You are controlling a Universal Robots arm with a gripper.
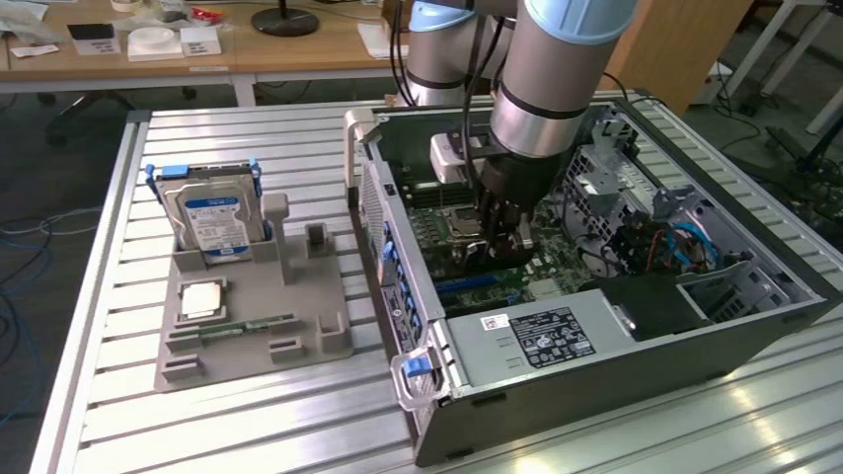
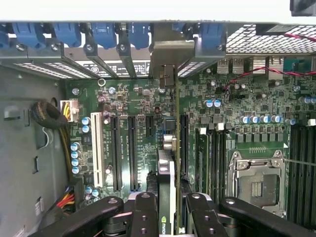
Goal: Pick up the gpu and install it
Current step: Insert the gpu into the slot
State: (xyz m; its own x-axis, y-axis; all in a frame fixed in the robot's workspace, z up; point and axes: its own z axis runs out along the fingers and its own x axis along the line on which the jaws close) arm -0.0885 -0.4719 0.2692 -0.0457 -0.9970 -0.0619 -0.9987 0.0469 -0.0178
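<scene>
Claw (image 1: 502, 240) is down inside the open computer case (image 1: 619, 365), low over the green board (image 1: 560, 272). It holds the gpu (image 2: 167, 195) between its black fingers (image 2: 146, 217). The fingers press on both flat sides of the card, so the claw is closed narrow around it.

From the wrist view, the gpu stands on its thin edge, right in front of the camera. Its silver bracket (image 2: 167, 57) reaches up to the back wall of the case, between the blue clips (image 2: 106, 34). The card runs in line with the long black slots (image 2: 132, 153) on the board. It sits just beside them, near the middle of the board. I cannot tell if the card is pushed all the way into a slot.

A white slot (image 2: 95, 148) lies further off to one side. The square silver chip socket (image 2: 256, 185) lies on the other side of the card.

In the exterior view, the case lies on its side on the tabletop (image 1: 237, 415), with its open side facing up. The arm (image 1: 560, 69) comes straight down into it. On the exterior view's left, a grey holder (image 1: 251, 316) sits well apart from the case. A hard drive (image 1: 211, 222) with a blue and white label stands upright in it. A thin green stick (image 1: 244, 325) lies flat in the holder too.
</scene>
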